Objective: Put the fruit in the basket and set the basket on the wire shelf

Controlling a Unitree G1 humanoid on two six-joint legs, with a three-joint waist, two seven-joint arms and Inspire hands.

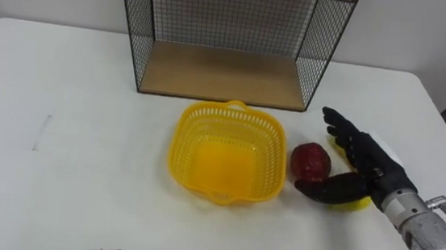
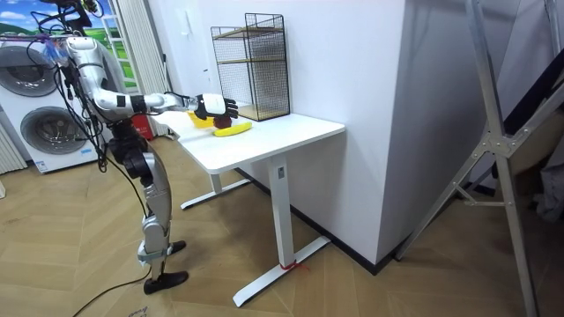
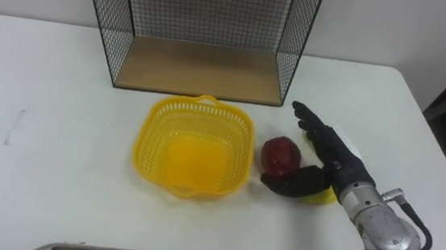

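step in hand: grasp the red fruit [image 1: 311,159]. the right hand [image 1: 368,164] is spread, with straight fingers reaching past the fruit's right side and the thumb lying in front of it, pinching nothing. close fingers and thumb evenly round the fruit's middle, and avoid dragging the banana [image 1: 355,205] under the palm. the fruit is dark red and rounded. it rests on the white table [image 1: 65,168] just right of the empty yellow basket [image 1: 187,130], in front of the wire shelf [image 1: 219,74].

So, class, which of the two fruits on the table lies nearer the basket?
The red fruit: it sits just right of the basket, close to its rim. The yellow fruit lies farther right, mostly hidden under the right hand.
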